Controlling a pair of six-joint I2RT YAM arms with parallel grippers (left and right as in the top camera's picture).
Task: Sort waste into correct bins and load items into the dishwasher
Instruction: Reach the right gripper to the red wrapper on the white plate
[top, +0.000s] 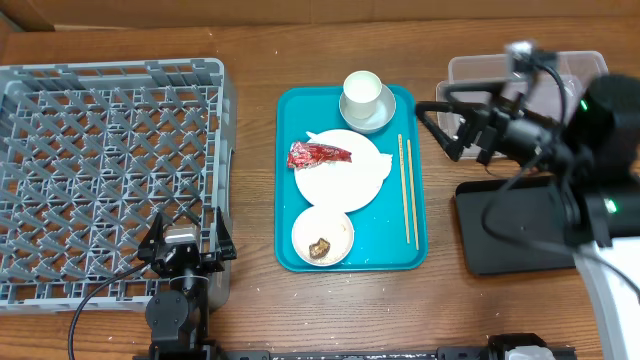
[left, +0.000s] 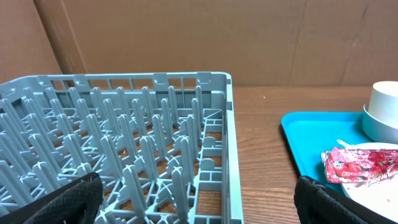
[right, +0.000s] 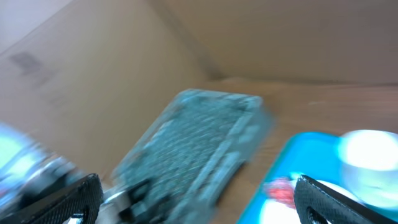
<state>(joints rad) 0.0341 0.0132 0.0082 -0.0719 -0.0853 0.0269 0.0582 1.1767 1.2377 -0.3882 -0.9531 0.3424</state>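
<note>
- Nothing sorted: red wrapper (top: 320, 155) on plate (top: 345, 178), scrap (top: 320, 247) in bowl (top: 322, 228), cup (top: 361, 90), chopsticks (top: 407, 190) all on teal tray (top: 290, 112).
- Dish rack (top: 100, 150) unloaded.
- Left gripper (top: 188, 228) over the rack's near corner, right gripper (top: 433, 128) beside the tray; both wide apart, empty.

The right wrist view is smeared throughout: the grey dish rack (right: 199, 146) and white cup (right: 368, 152) are only soft shapes. Overhead, the right arm (top: 600, 110) hides much of the clear tub (top: 470, 70) at 2 o'clock. The left wrist view's 3 o'clock edge cuts the red wrapper (left: 360, 167).
</note>
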